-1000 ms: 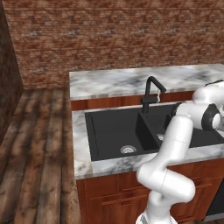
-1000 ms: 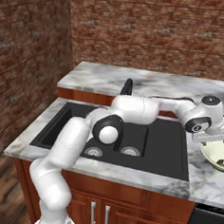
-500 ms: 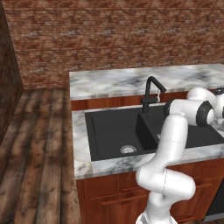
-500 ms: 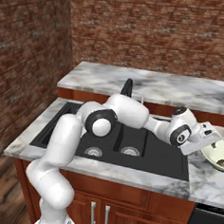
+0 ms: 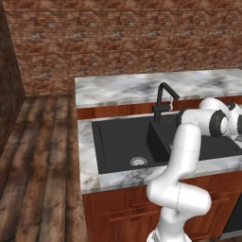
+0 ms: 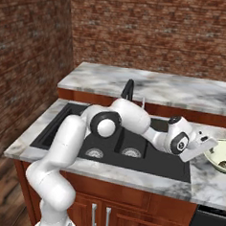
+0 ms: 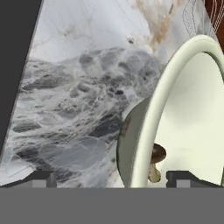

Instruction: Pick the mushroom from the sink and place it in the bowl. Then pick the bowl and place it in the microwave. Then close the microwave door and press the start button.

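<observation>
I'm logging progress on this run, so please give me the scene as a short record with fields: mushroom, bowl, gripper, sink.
mushroom: lying inside the bowl, near its wall
bowl: cream, standing on the marble counter right of the sink
gripper: open, one fingertip outside the bowl's rim and one inside, not closed on it
sink: black double basin, faucet behind it
step reached: mushroom placed; bowl not yet lifted

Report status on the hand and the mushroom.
Hand open, straddling the round cream bowl's rim. Tiny brown mushroom inside the bowl. Nothing in the way.
</observation>
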You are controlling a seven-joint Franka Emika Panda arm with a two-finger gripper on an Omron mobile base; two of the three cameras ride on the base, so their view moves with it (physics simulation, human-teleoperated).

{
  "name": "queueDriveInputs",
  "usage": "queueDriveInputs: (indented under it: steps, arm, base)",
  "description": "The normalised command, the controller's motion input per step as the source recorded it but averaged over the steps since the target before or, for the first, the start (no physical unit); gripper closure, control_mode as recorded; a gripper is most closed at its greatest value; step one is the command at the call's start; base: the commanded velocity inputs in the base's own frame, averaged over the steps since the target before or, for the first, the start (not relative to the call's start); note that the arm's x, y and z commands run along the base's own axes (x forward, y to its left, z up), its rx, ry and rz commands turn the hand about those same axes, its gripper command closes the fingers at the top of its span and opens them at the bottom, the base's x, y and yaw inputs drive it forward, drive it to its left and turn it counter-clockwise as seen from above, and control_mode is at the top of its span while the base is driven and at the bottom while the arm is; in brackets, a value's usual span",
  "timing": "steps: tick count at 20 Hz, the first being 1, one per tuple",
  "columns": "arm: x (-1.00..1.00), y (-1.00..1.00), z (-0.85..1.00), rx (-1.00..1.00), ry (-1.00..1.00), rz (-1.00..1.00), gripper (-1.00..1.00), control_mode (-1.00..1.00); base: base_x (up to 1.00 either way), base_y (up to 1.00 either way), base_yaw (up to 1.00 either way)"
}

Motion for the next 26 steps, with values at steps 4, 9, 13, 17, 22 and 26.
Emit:
queueDriveInputs:
  steps: [4, 9, 13, 17, 22, 26]
  arm:
    - [0.23, -0.24, 0.00, 0.00, 0.03, 0.00, -1.00, -1.00]
    - [0.20, -0.34, -0.02, 0.00, 0.03, 0.00, -1.00, -1.00]
    - [0.20, -0.36, -0.15, 0.00, 0.05, 0.00, -1.00, -1.00]
    - [0.13, -0.38, -0.09, 0.00, 0.02, 0.00, -1.00, -1.00]
    - [0.00, -0.36, 0.00, 0.00, 0.00, 0.00, 1.00, -1.00]
    - [0.00, -0.22, 0.02, 0.00, 0.00, 0.00, 1.00, -1.00]
  base:
    - [0.00, 0.00, 0.00]
    - [0.00, 0.00, 0.00]
    - [0.00, 0.00, 0.00]
    - [0.00, 0.00, 0.00]
    - [0.00, 0.00, 0.00]
    - [0.00, 0.00, 0.00]
